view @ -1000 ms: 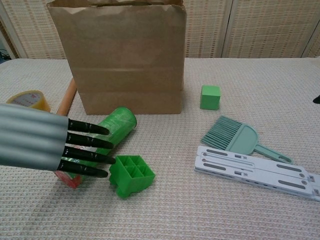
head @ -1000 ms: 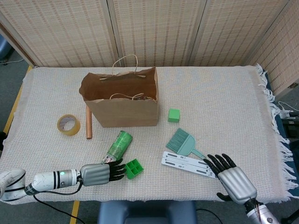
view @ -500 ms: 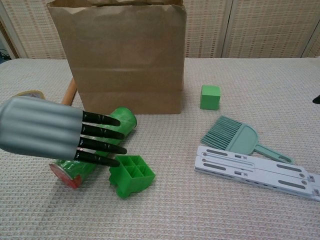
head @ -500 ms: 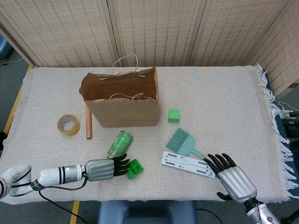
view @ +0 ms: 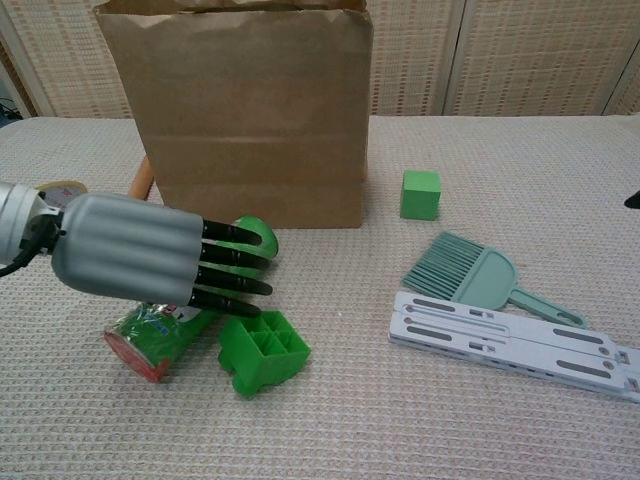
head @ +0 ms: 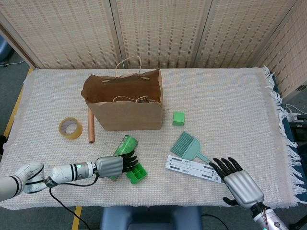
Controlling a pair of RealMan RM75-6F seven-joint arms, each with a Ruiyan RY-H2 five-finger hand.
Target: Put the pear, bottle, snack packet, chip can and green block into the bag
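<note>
Left hand [head: 111,166] hovered over the lying chip can [head: 123,148], ribbed grey back up, dark fingers [view: 232,270] stretched out straight and slightly apart across the can's upper side; no closed grasp seen, though contact with the can could not be told. Chip can: a glossy green cylinder on its side, red-rimmed end toward the near edge in the chest view, far end pointing at 12 toward the bag. Just at 4 o'clock of the fingertips, a small green plastic tray [head: 136,173] with square cells, sitting tilted and close beside the can.

At 12 o'clock of the hand, brown paper bag [head: 123,104] standing upright, mouth open, twine handles [head: 128,63] showing, creased matt walls; something lay inside at the bottom but could not be made out. At the bag's 9 o'clock, a copper-coloured rod [head: 90,125] lying alongside its wall, and further out a ring of yellowish tape [head: 70,128] flat on the cloth. At the bag's 3 o'clock, green block [head: 178,118], a plain cube, apart from the bag.

Toward 4 o'clock of the block, a teal hand brush [head: 187,145] with ridged bristles, and beside it a long pale grey slotted plate [head: 194,168].

Right hand [head: 238,184] hovered at the near right, fingers spread and empty, fingertips just beside the plate's end.

All on the bench [head: 230,105], covered in a coarse woven cream cloth with a fringed right edge.
</note>
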